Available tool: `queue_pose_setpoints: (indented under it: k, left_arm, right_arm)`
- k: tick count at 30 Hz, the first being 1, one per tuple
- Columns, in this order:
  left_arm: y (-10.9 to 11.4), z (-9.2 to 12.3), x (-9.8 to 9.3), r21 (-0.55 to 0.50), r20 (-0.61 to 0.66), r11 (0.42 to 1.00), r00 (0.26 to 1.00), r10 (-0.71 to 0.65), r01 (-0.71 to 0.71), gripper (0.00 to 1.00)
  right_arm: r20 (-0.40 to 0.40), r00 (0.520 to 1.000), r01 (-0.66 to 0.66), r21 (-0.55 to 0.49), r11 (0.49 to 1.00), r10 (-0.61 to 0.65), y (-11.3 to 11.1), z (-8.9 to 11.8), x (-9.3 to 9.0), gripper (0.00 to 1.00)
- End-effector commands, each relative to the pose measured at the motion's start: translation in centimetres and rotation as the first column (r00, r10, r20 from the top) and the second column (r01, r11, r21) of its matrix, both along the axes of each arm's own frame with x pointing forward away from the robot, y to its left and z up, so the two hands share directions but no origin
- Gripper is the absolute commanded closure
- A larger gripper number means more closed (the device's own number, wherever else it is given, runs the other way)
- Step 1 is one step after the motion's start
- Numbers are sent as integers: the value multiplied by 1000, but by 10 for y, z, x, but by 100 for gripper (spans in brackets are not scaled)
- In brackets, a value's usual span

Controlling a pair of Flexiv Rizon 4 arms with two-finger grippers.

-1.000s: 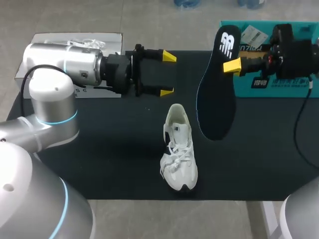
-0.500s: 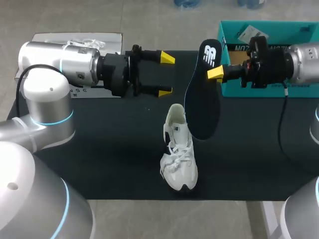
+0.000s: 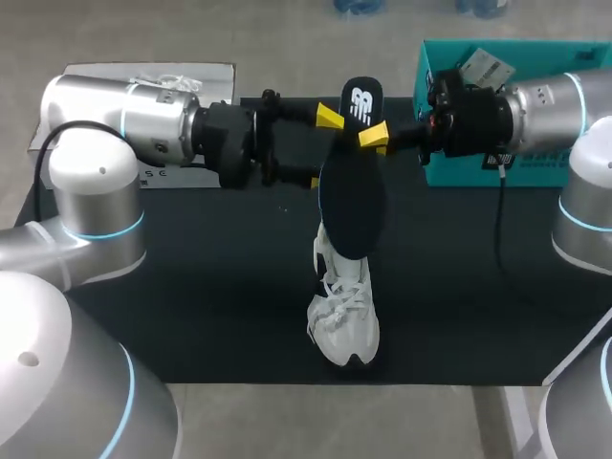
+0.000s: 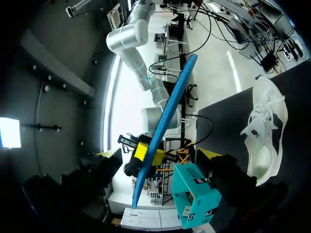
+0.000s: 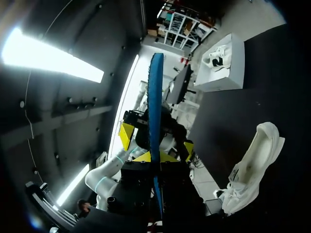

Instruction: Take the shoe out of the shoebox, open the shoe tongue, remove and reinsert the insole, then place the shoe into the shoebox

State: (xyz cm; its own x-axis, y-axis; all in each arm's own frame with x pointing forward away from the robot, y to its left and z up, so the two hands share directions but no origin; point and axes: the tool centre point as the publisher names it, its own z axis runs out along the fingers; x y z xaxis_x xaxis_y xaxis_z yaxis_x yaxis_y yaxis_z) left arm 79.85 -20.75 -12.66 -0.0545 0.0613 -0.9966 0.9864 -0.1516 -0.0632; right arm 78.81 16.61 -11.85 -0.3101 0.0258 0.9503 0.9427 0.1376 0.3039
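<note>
My right gripper [image 3: 375, 139] is shut on the heel end of a dark insole [image 3: 352, 206], which hangs toe-down above the white shoe [image 3: 344, 311]. The shoe lies on the black table with its opening toward the back. My left gripper [image 3: 320, 145] is open, and the insole's upper part stands between its fingers without visible contact. In the left wrist view the insole [image 4: 165, 121] shows edge-on as a blue strip between the open left gripper [image 4: 159, 154] fingers. In the right wrist view the right gripper [image 5: 156, 158] clamps the insole [image 5: 155, 107], and the shoe [image 5: 252, 165] lies to one side.
The teal shoebox [image 3: 459, 174] stands at the back right under my right arm, and it shows as the teal shoebox [image 4: 194, 194] in the left wrist view. A white box [image 3: 143, 76] holding another white shoe sits at the back left, behind my left arm.
My right arm has carried the insole leftward from near the teal box to above the shoe, in between the open left fingers. The left arm has barely moved.
</note>
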Motion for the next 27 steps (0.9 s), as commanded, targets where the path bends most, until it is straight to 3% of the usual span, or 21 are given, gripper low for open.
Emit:
queue_pose_setpoints:
  k: [1, 3, 4, 6, 7, 9, 10, 27]
  left_arm:
    - [-1, -1, 1, -3, 7, 1000, 1000, -14, 14, 0]
    - [-1, -2, 0, -1, 8, 1000, 1000, -18, 18, 0]
    - [-1, -3, 0, 0, 10, 1000, 1000, -24, 24, 5]
    - [-1, -3, -1, 0, 13, 1000, 1000, -28, 28, 31]
    - [0, -4, -1, -2, 15, 999, 999, -32, 32, 55]
    - [1, -4, -2, -4, 15, 999, 999, -34, 34, 91]
    - [1, -5, -2, -5, 15, 999, 999, -35, 35, 97]
    - [2, -5, -4, -15, 24, 999, 999, -46, 46, 100]
  right_arm:
    - [-1, 1000, -22, 2, 1000, 22, 5, -2, 10, 100]
    - [2, 1000, -22, 3, 1000, 22, 5, -1, 11, 100]
    - [3, 1000, -21, 3, 1000, 21, 4, 0, 12, 100]
    - [5, 1000, -20, 3, 1000, 20, 3, 0, 13, 100]
    - [5, 1000, -19, 4, 1000, 19, 3, 1, 14, 100]
    - [5, 1000, -17, 5, 1000, 17, 2, 2, 15, 100]
    - [6, 1000, -16, 6, 1000, 16, 2, 2, 16, 100]
    - [-8, 999, -33, 28, 999, 34, 15, -1, 18, 100]
